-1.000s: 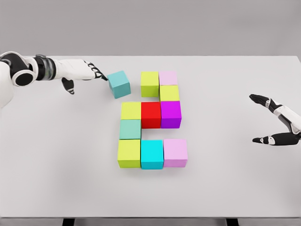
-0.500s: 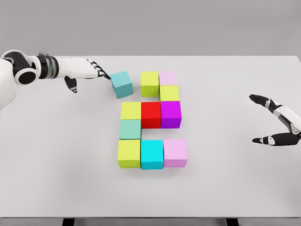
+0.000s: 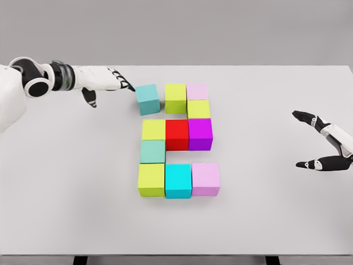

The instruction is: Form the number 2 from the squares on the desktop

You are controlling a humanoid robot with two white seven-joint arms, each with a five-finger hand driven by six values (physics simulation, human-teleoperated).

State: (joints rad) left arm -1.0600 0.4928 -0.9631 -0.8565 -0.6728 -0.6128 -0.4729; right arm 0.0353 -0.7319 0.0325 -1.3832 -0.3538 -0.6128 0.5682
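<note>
Squares lie mid-counter, nearly forming the 2; the teal square (image 3: 148,99) sits just beside the lime square (image 3: 175,98) toward the far edge. Pushed off-centre, it could twist or jam against that neighbour and shift the row. Left robot hand (image 3: 107,84) holds nothing, fingertips at the teal face. Right robot hand (image 3: 325,148) hovers spread, empty.

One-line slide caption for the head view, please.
Left hand nudges the teal cube beside the top-row yellow-green cube, nearly completing the 2.
</note>
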